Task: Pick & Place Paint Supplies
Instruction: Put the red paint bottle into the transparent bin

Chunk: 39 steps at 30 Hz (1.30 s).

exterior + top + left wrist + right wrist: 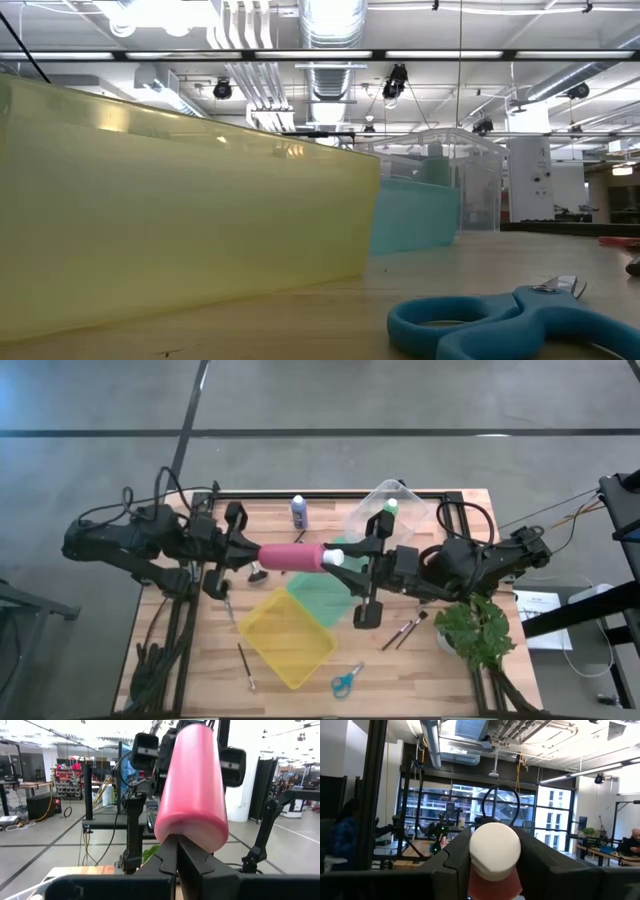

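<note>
The pink-red paint bottle (292,556) lies level in the air between both arms, its white cap (335,558) toward the table's right. My left gripper (258,553) is shut, empty, against its bottom end and my right gripper (350,557) is shut on the cap. The blue-purple bottle (298,512) stands near the far edge. The green bottle (390,507) stands inside the clear bin (405,500). Blue scissors (347,680) (520,320) lie flat near the front edge. Thin brushes (405,630) (245,666) lie on the wood. My left gripper has its two closed fingertips against the pink bottle's bottom end (175,832), coming level from the table's left, in line with the bottle. The bottle is lifted clear and points away from the fingers. My right gripper holds the bottle's white cap (495,847) between its two fingers (457,852), coming level from the table's right, along the bottle's length. The pink body (492,887) shows just behind the cap. The bottle hangs clear of the table.
Yellow bin (288,635) (180,210) and green bin (322,595) (415,215) sit under and in front of the held bottle. A leafy plant (478,630) stands at the right front corner. A black frame edges the table (150,660).
</note>
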Each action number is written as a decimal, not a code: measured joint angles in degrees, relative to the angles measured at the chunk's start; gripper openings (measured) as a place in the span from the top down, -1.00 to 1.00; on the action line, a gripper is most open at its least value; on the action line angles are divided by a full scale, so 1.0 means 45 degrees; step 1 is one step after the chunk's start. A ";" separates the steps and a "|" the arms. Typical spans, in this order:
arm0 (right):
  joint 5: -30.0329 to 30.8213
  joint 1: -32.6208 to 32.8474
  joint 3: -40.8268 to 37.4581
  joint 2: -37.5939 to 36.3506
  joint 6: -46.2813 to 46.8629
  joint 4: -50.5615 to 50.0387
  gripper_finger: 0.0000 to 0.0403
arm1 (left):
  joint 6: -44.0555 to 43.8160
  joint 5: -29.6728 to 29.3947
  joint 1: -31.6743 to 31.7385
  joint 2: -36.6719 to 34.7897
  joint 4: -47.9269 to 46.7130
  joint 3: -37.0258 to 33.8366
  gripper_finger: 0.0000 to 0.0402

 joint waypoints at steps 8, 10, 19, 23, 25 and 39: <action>0.0195 -0.0005 -0.0010 0.0008 0.0003 0.0008 0.45 | -0.0010 -0.0002 0.0000 -0.0076 -0.0372 -0.0015 0.95; 0.0283 -0.0005 0.0001 0.0017 -0.0064 -0.0009 0.45 | 0.0004 -0.0002 0.0000 -0.0088 -0.1003 -0.0024 0.95; 0.0337 -0.0034 0.0148 0.0087 -0.0044 -0.0128 0.45 | 0.0207 -0.0592 0.0015 -0.0255 -0.2966 -0.0019 0.95; 0.0332 -0.0024 0.0165 0.0010 -0.0005 -0.0025 0.45 | 0.0556 -0.1292 0.0024 -0.0316 -0.3756 -0.0024 0.95; 0.0322 -0.0007 0.0176 -0.0069 0.0035 0.0005 0.45 | 0.0670 -0.1757 0.0029 -0.0388 -0.4309 -0.0019 0.95; 0.3380 -0.0255 0.0232 -0.2382 0.4020 -0.6612 0.45 | 0.1267 -0.2640 0.0034 -0.1700 -0.4642 0.0494 0.95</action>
